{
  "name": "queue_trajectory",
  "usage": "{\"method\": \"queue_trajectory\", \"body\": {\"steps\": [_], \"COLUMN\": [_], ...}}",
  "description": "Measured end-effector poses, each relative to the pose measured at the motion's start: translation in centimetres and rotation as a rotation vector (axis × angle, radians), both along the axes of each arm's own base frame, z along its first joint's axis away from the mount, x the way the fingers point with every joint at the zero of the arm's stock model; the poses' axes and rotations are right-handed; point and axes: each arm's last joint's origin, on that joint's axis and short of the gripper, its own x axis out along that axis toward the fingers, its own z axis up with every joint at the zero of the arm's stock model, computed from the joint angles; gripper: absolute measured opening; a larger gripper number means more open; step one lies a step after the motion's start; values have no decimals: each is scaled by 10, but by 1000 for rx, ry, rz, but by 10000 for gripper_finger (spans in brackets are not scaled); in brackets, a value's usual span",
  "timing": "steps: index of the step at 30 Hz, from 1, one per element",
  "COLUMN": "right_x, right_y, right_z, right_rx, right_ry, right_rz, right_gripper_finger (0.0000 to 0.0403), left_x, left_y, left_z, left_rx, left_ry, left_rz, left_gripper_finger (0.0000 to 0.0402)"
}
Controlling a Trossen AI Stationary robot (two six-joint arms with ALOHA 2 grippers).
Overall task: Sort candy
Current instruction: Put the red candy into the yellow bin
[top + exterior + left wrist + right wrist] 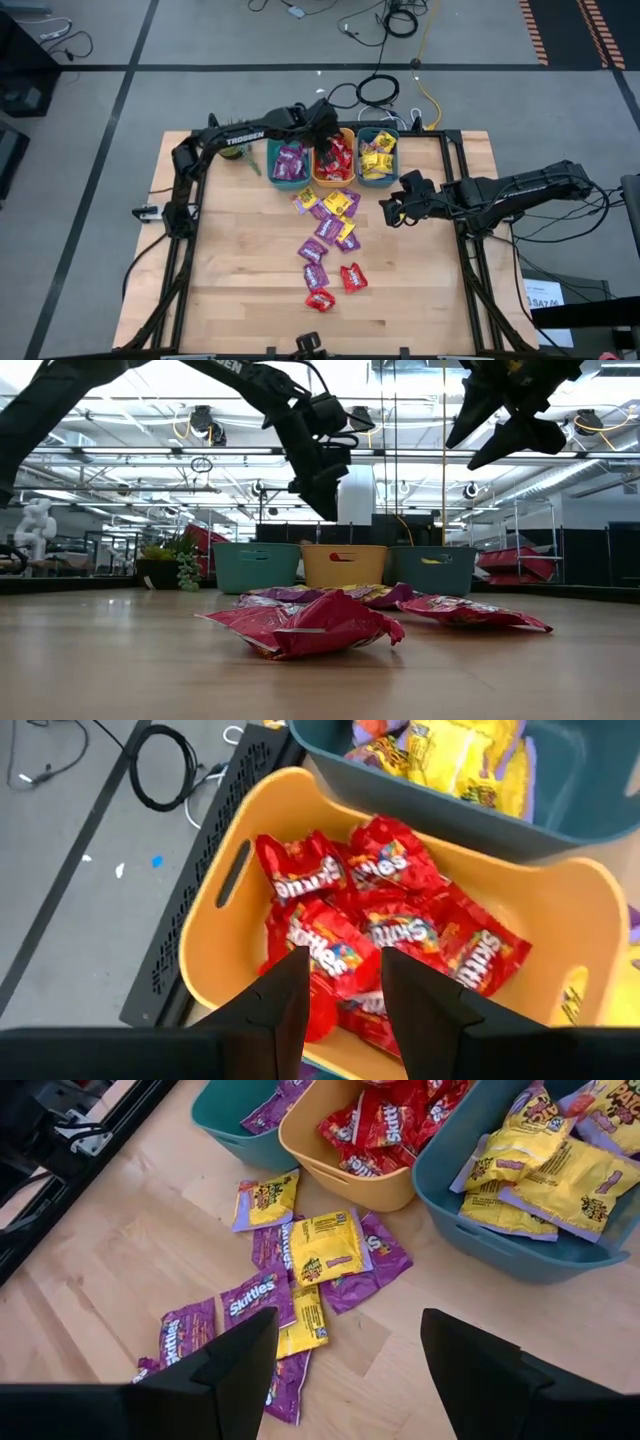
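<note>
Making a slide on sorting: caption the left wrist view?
Open left gripper hovers empty over the orange bin of red candy packets.

Left gripper (326, 128) hovers over the orange bin (333, 176); candy (328, 228) litters the table (230, 260).

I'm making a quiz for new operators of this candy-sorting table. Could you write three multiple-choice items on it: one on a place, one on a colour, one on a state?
1. Where is the left gripper?
A. Above the orange bin
B. Over the loose pile
C. Off the table

2. What colour are the packets in the orange bin?
A. Yellow
B. Red
C. Purple

3. How are the right gripper jaws?
A. Shut on a packet
C. Shut, empty
B. Open, empty

Answers:
1 A: the left wrist view looks straight into that bin.
2 B: red packets fill it.
3 B: bare table shows between its spread fingers.
</note>
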Motion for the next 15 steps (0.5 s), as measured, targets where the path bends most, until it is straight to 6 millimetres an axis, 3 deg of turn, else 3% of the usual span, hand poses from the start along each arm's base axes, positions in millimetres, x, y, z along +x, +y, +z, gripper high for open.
{"method": "queue_trajectory", "body": {"steps": [10,15], "right_x": [0,0], "right_y": [0,0], "right_z": [0,0], "right_rx": [-27,-41], "right_ry": [16,25], "right_rz": [25,41], "right_gripper_finger": [238,238], "left_x": [-5,-16], "left_y": [-13,-30], "left_z": [15,29], "left_rx": [-140,-195], "left_ry": [-73,-34], "left_rz": [50,59], "left_gripper_finger": [135,135]}}
